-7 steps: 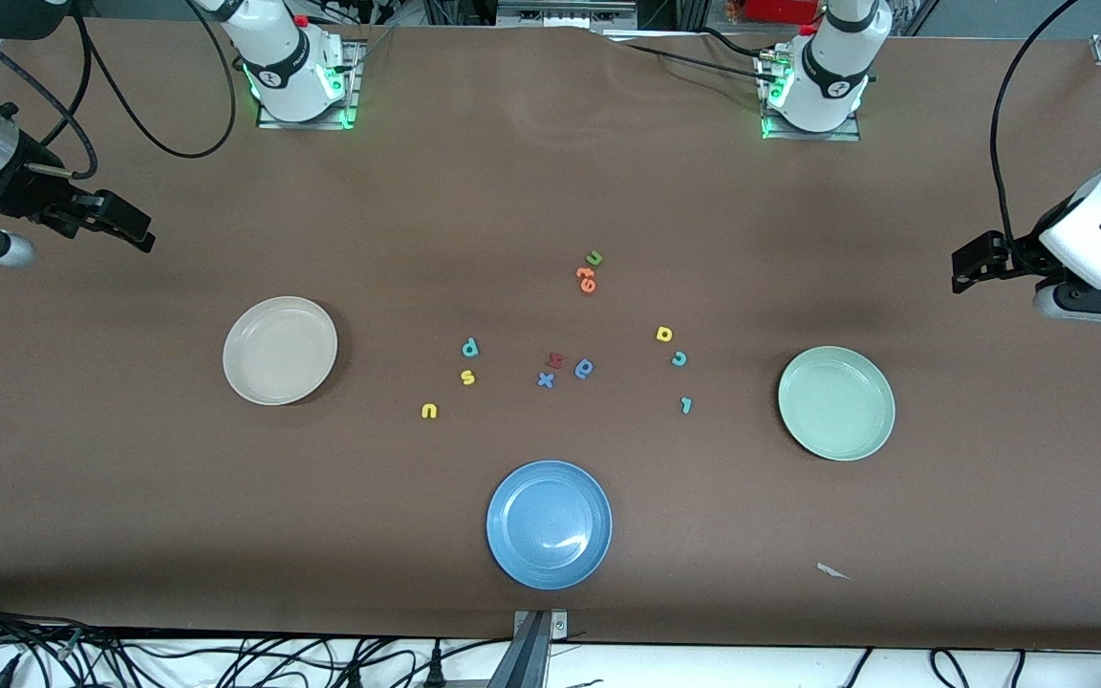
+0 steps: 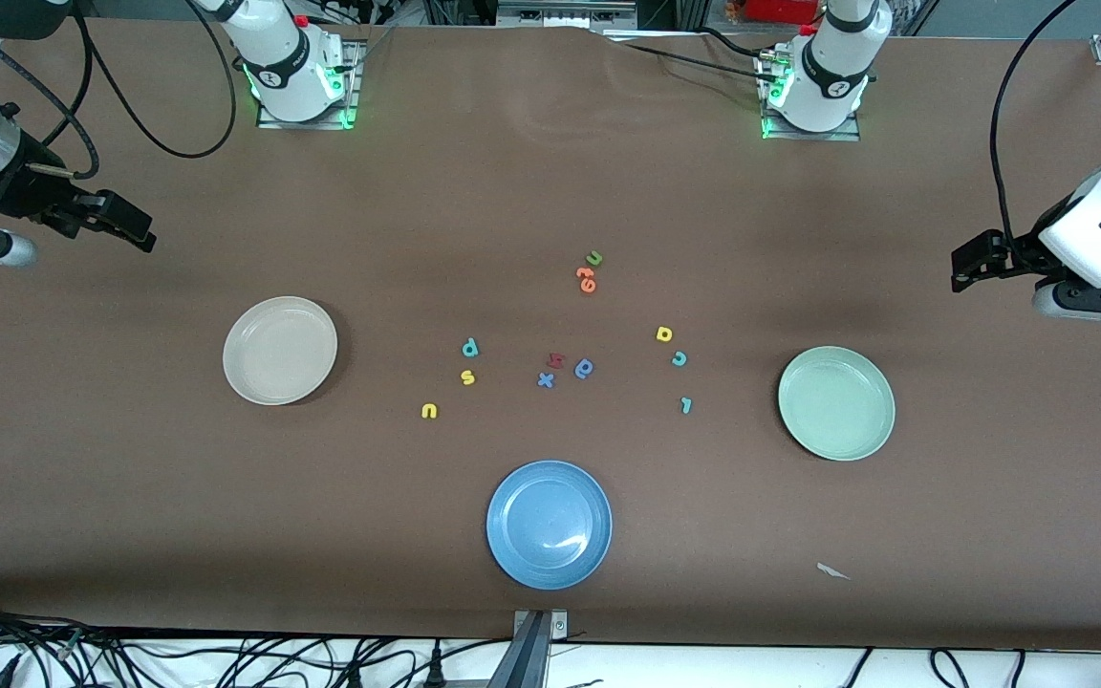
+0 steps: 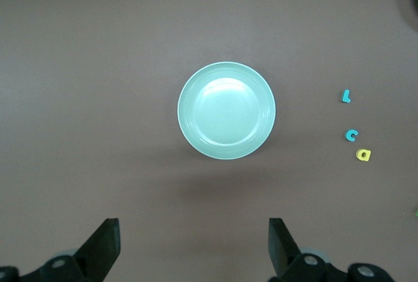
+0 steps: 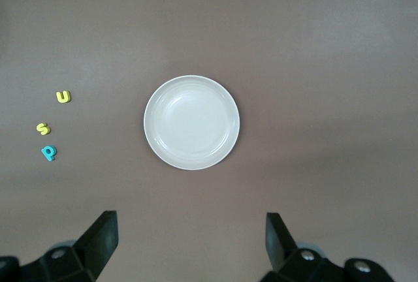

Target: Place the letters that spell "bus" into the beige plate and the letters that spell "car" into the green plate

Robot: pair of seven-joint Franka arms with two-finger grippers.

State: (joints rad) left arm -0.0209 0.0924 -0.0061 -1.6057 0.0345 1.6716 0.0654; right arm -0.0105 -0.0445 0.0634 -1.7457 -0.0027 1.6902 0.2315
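- Waiting above the table's ends, both arms hang clear of the work, neither claw holding anything.
- Left gripper [image 2: 969, 266] hovers over bare table at the left arm's end, jaws spread wide; its wrist view shows the two fingertips [image 3: 104, 246] well apart with the green plate [image 3: 226, 110] between and below them.
- Right gripper [image 2: 135, 229] hovers over bare table at the right arm's end, also released, fingertips [image 4: 101, 237] wide apart over the beige plate [image 4: 192, 122].
- Beige plate [image 2: 280, 350] sits toward the right arm's end, with no letters in it.
- Green plate [image 2: 836, 402] sits toward the left arm's end, likewise holding no letters.
- Teal b [image 2: 470, 348], yellow s [image 2: 467, 377] and yellow u [image 2: 429, 411] lie in a loose line on the table between the beige plate and the middle cluster, the u nearest the front camera.
- Yellow a [image 2: 664, 333], teal c [image 2: 680, 358] and teal r [image 2: 686, 405] lie in a similar line near the green plate, the r nearest the camera.
- Red letter [image 2: 555, 360], blue x [image 2: 546, 380] and blue round letter [image 2: 584, 368] crowd the table's middle.
- Green u [image 2: 594, 258] touches an orange letter [image 2: 587, 279], farther from the camera than the cluster.
- Blue plate [image 2: 550, 525] lies nearest the camera; a white scrap [image 2: 832, 570] rests on the table toward the left arm's end.
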